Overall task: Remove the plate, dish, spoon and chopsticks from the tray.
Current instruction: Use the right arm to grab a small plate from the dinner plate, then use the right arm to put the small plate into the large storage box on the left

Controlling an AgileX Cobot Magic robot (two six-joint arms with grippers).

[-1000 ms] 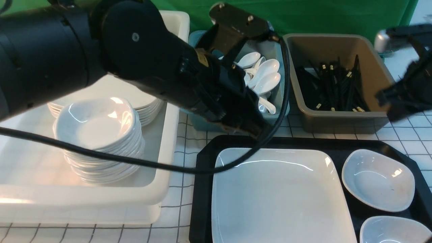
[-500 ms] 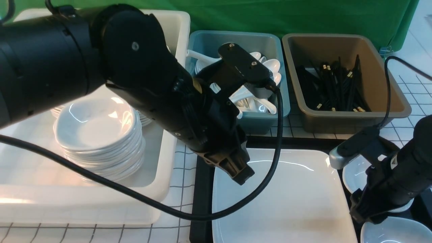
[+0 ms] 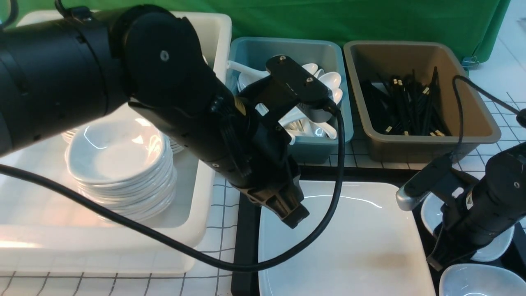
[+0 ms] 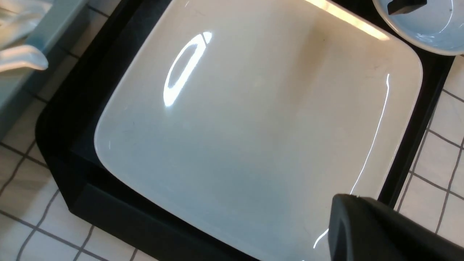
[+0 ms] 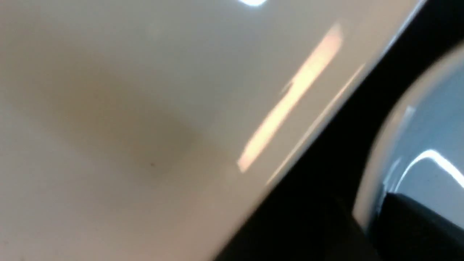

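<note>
Plate (image 3: 349, 246) fills the tray's (image 3: 245, 246) 9 o'clock side, with a dish (image 3: 495, 250) at 3 o'clock. Right end effector (image 3: 437, 261) sits at the dish's rim, partly inside; grip unclear. Left end effector (image 3: 294, 217) hovers over the plate's 10 o'clock corner; it is closed.

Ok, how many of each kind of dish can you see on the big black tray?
Large glossy white square plate: 1
Small rounded white dishes: 2
Total in view on the black plastic tray: 3
</note>
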